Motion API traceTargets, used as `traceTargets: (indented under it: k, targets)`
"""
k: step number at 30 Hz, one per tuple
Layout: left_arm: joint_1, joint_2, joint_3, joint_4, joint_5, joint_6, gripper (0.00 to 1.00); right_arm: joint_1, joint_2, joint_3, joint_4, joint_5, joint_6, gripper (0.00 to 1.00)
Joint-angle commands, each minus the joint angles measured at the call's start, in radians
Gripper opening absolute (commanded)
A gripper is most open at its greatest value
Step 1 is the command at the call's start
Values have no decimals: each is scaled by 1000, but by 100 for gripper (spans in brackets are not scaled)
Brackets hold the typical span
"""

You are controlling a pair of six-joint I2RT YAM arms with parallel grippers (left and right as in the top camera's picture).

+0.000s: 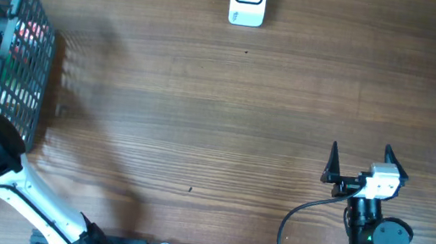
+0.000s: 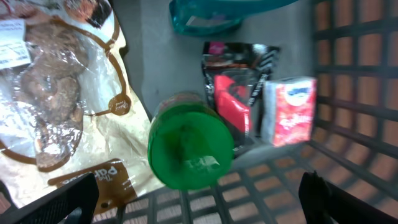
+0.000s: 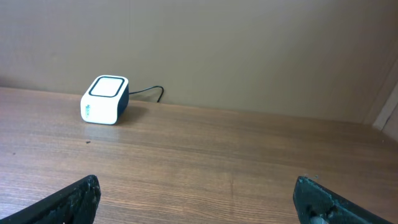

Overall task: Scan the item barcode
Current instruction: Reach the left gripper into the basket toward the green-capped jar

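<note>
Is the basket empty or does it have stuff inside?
Not empty. Inside the basket sit a brown bag, a green-lidded jar, a red-and-black packet and a red tissue pack.

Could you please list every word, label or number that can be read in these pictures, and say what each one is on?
"The", then a larger word beginning "Pa", the rest cut off: on the cream and brown bag.
Print on the white sticker of that bag: too small to read.
Blue logo on the red and white packet: blurred.
Mark on the green lid: unreadable.
Mark on the white scanner: too small.
</note>
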Motion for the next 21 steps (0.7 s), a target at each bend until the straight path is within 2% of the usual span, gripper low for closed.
traceTargets:
  k: [1,14,21]
  targets:
    - [-5,58,11,-18,-36,-17,100,7,-9,-1,2,6,-9,100]
    - [-58,82,-177,153,-36,-18,100,7,-9,-1,2,6,-9,100]
    - [-57,83,-184,163,-105,-18,100,7,-9,-1,2,6,-9,100]
